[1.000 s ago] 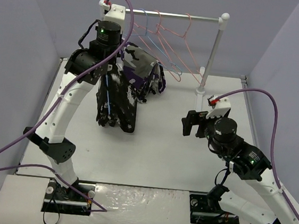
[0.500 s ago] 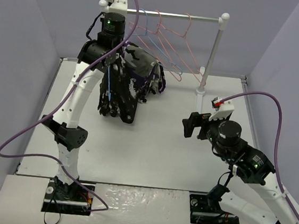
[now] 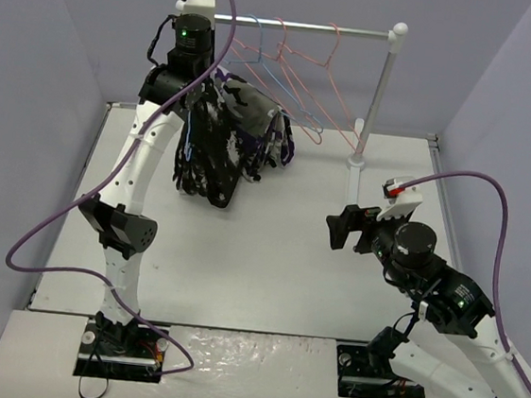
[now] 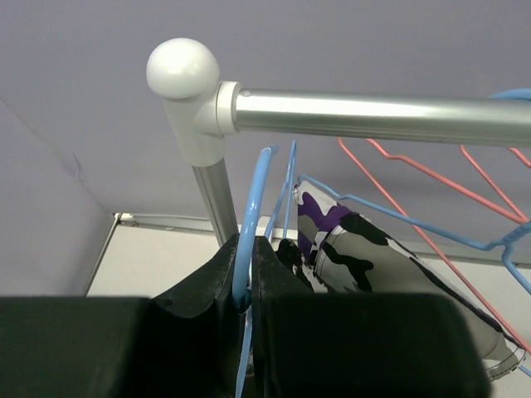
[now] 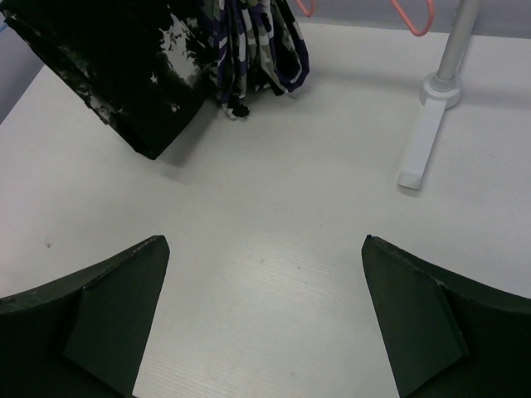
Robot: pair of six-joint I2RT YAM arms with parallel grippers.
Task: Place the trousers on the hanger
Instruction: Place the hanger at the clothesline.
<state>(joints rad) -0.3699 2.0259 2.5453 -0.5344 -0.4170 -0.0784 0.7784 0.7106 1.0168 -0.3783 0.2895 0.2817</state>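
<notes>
Left gripper (image 4: 247, 290) is pinched tight on the neck of the light-blue hanger (image 4: 254, 191). The hook top sits just beneath the rail (image 4: 373, 116), right by the white end ball (image 4: 182, 68), and the trousers (image 3: 214, 160) hang off it in a heavy bundle over the table's far-left corner. The danger is that the thin wire swivels in the pinch under that weight, so the hook misses the rail, catches the ball or snags the neighbouring blue hanger (image 4: 398, 218) carrying the patterned garment (image 4: 348, 249), and the trousers slide off. Right gripper (image 5: 264, 240), spread wide and empty over the table's right side, is well apart and looks no help for a catch.
</notes>
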